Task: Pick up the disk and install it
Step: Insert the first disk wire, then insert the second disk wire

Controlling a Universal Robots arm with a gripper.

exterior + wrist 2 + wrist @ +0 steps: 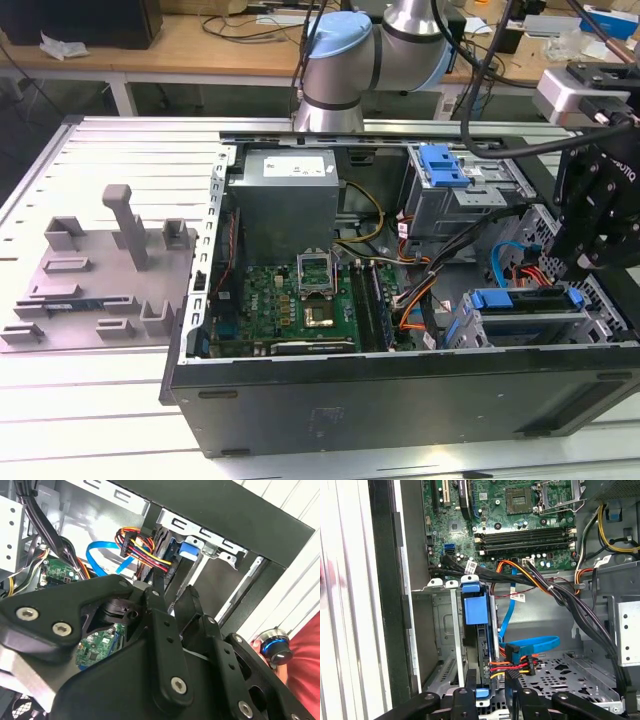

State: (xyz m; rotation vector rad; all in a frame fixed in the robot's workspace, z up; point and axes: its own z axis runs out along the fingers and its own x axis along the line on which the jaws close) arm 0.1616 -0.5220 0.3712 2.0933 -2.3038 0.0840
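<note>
The disk [525, 312] stands on edge in the lower drive bay of the open computer case [400, 400], at the exterior view's right, with its blue carrier frame [520, 298] along the top. In the first wrist view the disk [484, 650] sits between the bay's metal rails, blue frame [473, 611] at one end and red-yellow cables [517, 667] plugged beside the other. My gripper [600, 235] hangs over that cabled end. Its fingers [492, 699] are open, one on each side of the disk's edge, apart from it. The second wrist view shows the same gap [175, 600].
A grey power supply box [285, 200] and the green motherboard [300, 300] fill the case's left half. An upper bay with a blue latch [445, 165] stands behind. Black cable bundles [560, 595] cross near the bay. A grey fixture [100, 260] lies left. A hand [260, 645] holds a knob.
</note>
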